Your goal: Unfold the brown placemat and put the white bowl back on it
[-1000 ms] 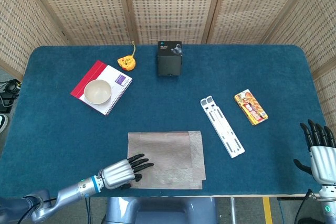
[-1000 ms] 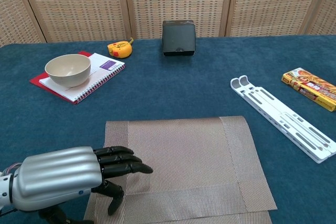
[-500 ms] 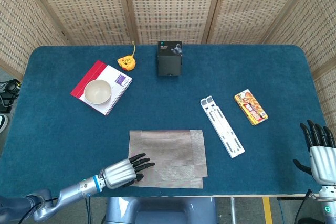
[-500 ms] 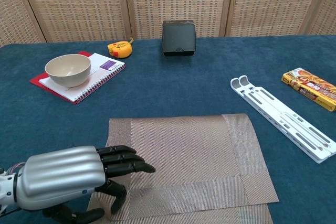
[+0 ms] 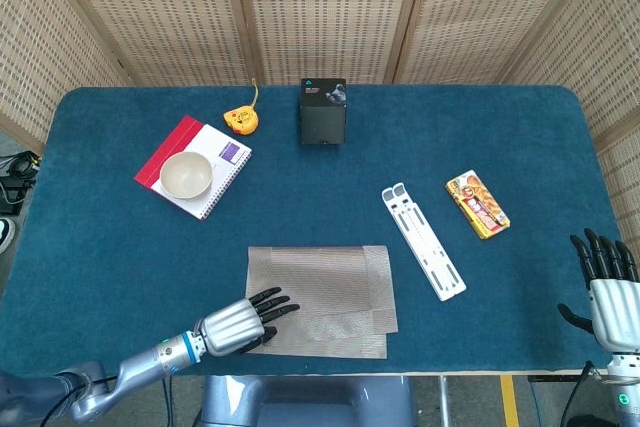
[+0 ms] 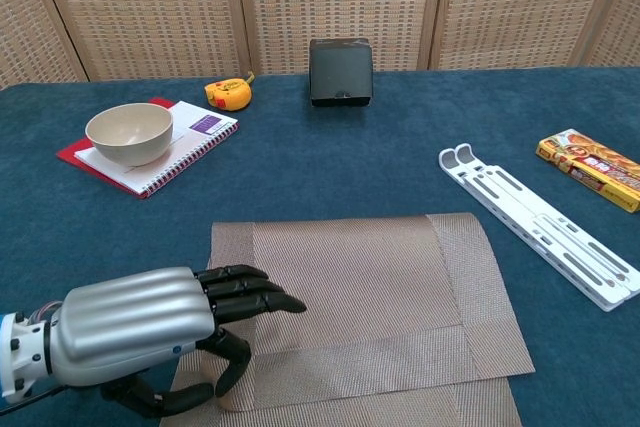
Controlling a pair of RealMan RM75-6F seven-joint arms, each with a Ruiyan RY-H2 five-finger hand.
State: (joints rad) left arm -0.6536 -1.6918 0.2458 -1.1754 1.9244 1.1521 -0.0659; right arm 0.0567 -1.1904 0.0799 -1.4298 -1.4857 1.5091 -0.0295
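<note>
The mat (image 6: 365,302) is folded, with its top flap lying flat on the lower layer. To open it well, the left hand (image 6: 150,332) needs to catch only the top flap at its near left corner, lift it a little, and swing it over toward the far edge of the tabletop (image 5: 420,162). Going slowly should keep the whole mat from sliding on the blue cloth.

The left fingers (image 6: 250,292) are spread a bit and lie over the mat's left edge, with the thumb curled low by the near corner. I cannot tell if they pinch the flap yet. Most of the mat stretches away to the right of these fingers.

The bowl (image 5: 186,174) sits on a notebook (image 5: 228,159), far beyond the fingers. The right hand (image 5: 608,287) waits far away, fingers apart, holding nothing.
</note>
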